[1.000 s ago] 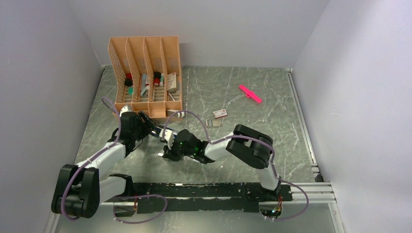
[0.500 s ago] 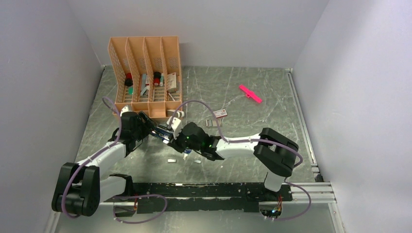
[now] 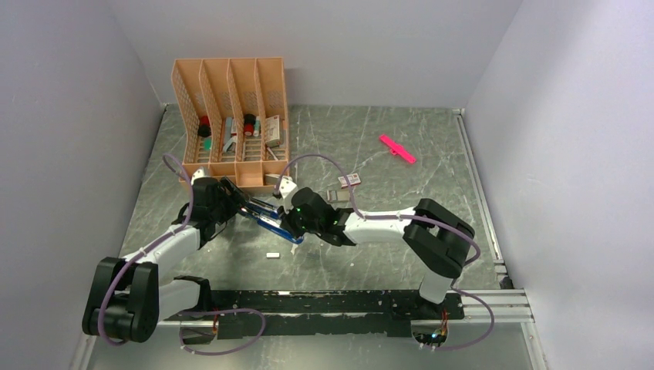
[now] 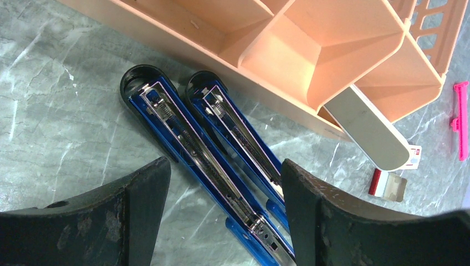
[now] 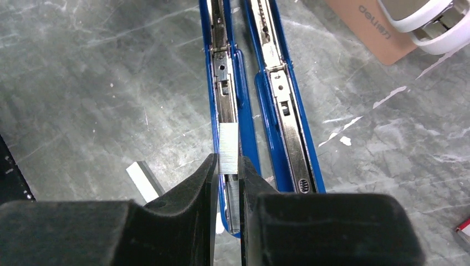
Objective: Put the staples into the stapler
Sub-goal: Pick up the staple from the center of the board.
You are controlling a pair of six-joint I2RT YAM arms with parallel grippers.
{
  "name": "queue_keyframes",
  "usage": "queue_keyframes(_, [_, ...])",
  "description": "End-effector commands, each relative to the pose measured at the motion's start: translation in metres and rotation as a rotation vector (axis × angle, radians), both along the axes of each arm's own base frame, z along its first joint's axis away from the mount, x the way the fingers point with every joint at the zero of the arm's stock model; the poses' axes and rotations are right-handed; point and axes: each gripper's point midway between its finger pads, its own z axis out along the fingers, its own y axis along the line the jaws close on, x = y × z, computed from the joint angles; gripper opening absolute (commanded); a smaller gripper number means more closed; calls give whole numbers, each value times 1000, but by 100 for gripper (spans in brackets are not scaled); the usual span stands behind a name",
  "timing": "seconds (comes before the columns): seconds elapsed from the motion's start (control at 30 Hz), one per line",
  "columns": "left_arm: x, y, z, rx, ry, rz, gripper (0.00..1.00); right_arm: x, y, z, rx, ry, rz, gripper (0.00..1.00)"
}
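Two blue staplers lie opened flat, side by side on the table. My right gripper (image 3: 291, 223) is shut on a short silvery strip of staples (image 5: 228, 148), pinched between its fingers right over the near end of the left stapler's metal channel (image 5: 221, 83). My left gripper (image 3: 237, 203) stands open astride the staplers (image 4: 194, 144). Its left finger (image 4: 149, 194) is clear of the staplers and its right finger (image 4: 302, 194) is against the outer one. Another loose strip of staples (image 3: 271, 254) lies on the table in front of the staplers.
An orange desk organiser (image 3: 231, 116) with several small items stands just behind the staplers. Two small pink-and-white staple boxes (image 3: 349, 180) lie to the right of it. A bright pink plastic stick (image 3: 397, 149) lies at the back right.
My right gripper has travelled from the near table back to the left stapler's open channel with the strip in it. One loose strip stays on the table. The left arm has not moved.
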Motion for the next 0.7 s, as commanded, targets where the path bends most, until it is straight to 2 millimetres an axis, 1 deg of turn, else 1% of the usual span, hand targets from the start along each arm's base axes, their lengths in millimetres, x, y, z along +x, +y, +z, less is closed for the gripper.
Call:
queue_keyframes(0.0, [9,-3,10,-5,-44,-6,77,8,3,2,-4,32,-15,0])
queue_keyframes(0.1, [10,-3,10,-6,-44,-6,77,7,7,1,-13,50,2,0])
queue_keyframes(0.2, [10,-3,10,-5,-44,-6,77,3,7,-5,-25,72,14,0])
queue_keyframes(0.23, [10,-3,10,-5,-45,-7,77,7,15,6,-1,61,18,0])
queue_keyframes(0.27, [9,-3,10,-5,-44,-7,77,7,15,6,0,64,19,0])
queue_keyframes(0.67, [10,-4,10,-7,-48,-9,77,10,16,0,-14,82,-11,0])
